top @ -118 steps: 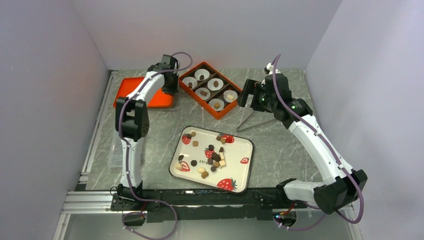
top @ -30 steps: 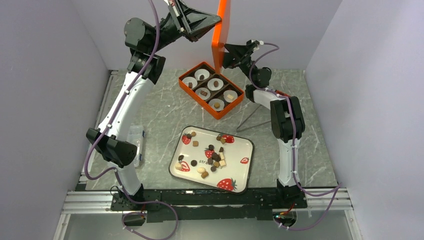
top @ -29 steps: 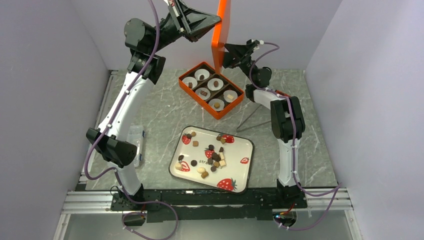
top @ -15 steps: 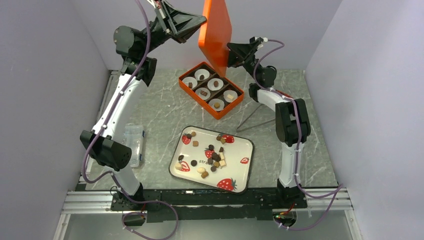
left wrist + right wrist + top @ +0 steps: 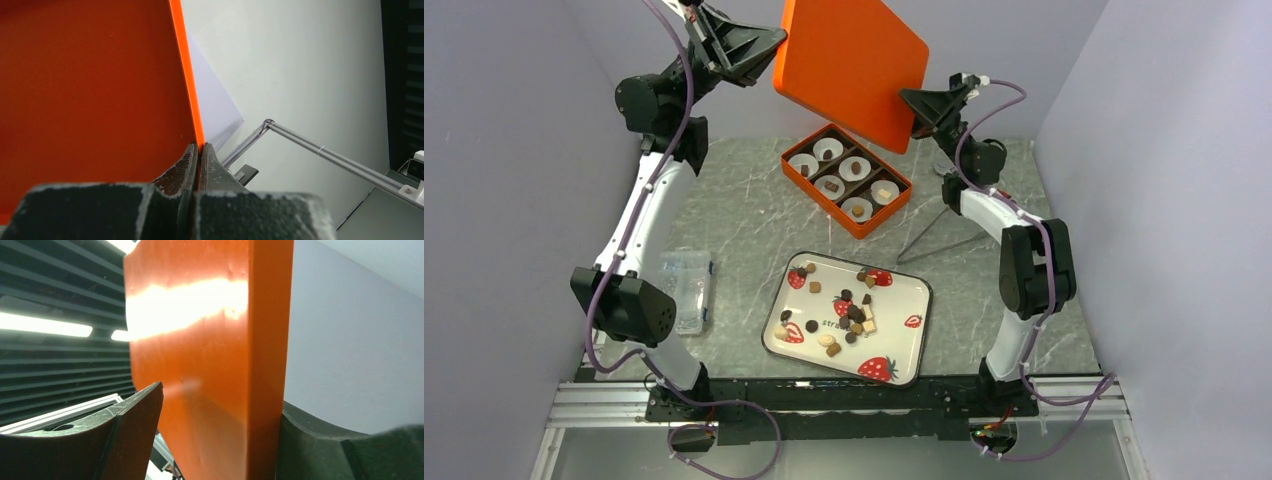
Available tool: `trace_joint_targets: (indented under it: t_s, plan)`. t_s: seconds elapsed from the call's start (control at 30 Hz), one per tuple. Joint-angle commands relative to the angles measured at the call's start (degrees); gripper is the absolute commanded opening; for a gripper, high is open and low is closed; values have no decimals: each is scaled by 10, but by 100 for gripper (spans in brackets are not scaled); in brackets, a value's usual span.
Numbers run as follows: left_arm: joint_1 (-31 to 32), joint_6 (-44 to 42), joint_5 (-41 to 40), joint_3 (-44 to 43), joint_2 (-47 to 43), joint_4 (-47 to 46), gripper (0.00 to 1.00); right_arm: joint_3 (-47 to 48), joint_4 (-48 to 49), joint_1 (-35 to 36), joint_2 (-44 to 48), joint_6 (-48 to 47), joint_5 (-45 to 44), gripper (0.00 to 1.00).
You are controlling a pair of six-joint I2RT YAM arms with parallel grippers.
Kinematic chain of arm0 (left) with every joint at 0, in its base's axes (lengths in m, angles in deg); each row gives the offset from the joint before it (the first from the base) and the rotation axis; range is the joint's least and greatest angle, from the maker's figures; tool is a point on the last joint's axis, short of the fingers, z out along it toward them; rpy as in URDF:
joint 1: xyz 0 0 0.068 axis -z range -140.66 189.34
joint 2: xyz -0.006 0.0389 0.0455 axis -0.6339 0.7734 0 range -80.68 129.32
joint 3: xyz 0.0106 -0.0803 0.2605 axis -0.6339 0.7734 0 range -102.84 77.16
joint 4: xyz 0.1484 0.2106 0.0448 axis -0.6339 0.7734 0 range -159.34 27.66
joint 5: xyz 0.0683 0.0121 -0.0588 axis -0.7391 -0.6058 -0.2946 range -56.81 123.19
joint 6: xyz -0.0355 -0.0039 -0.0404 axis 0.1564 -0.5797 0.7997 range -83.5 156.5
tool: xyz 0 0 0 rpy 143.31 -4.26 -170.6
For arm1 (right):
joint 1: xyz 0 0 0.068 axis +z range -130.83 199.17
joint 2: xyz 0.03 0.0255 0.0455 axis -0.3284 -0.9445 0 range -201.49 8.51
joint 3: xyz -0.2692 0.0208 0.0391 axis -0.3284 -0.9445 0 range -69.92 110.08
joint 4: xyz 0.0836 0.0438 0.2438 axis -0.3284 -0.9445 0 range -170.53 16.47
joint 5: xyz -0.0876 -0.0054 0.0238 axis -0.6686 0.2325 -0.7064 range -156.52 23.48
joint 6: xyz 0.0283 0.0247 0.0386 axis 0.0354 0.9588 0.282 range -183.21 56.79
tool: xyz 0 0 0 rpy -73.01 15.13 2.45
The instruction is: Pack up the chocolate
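High above the far end of the grey marbled surface (image 5: 744, 230), a flat orange lid (image 5: 852, 68) with rounded corners and a smooth, slightly glossy skin hangs tilted between the 2 arms. At its left edge the left claw (image 5: 776, 42) is clamped on the lid, and the left wrist view shows its worn dark fingers (image 5: 182, 167) pinched almost together on the thin rim. At the lid's lower right corner the right claw (image 5: 911, 100) is still closing around it, with 1 black finger (image 5: 125, 430) to each side in the right wrist view.

Below the lid sits an orange rectangular box (image 5: 822, 201), turned at an angle and split into 6 compartments, each lined with a white pleated paper cup (image 5: 828, 149). Several cups hold a single small piece.

Most of the chocolate (image 5: 852, 315) lies loose on a white, dark-rimmed tray (image 5: 904, 300) with rounded corners, printed with red strawberries (image 5: 878, 368). The tray sits near the arm bases, well apart from both claws. The pieces are tiny, dark brown, light brown and cream, some round and some square, bunched near the tray's middle with a few strays toward its left and back edges.

A thin bent metal rod (image 5: 929, 240) lies to the right of the box, and a clear plastic container (image 5: 682, 292) lies by the left arm.
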Motion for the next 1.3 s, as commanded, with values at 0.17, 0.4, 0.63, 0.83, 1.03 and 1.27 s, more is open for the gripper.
trace_joint_targets:
  t_s: [0.17,0.4,0.63,0.83,1.03,1.27]
  plan:
    - [-29,39,-6,59,14,-130,0,-49,153,-12,80,20,14,52]
    - [-47,62,-4,63,65,-171,0,-97,152,-28,109,26,15,25]
    - [-58,55,6,72,111,-178,10,-148,124,-45,140,17,12,2]
    - [-70,20,18,90,142,-154,48,-193,38,-63,200,-34,1,0]
    - [-95,-63,31,142,147,-90,68,-237,-101,-73,266,-101,-38,0]
    - [-138,-231,35,182,158,80,70,-271,-285,-79,341,-181,-125,0]
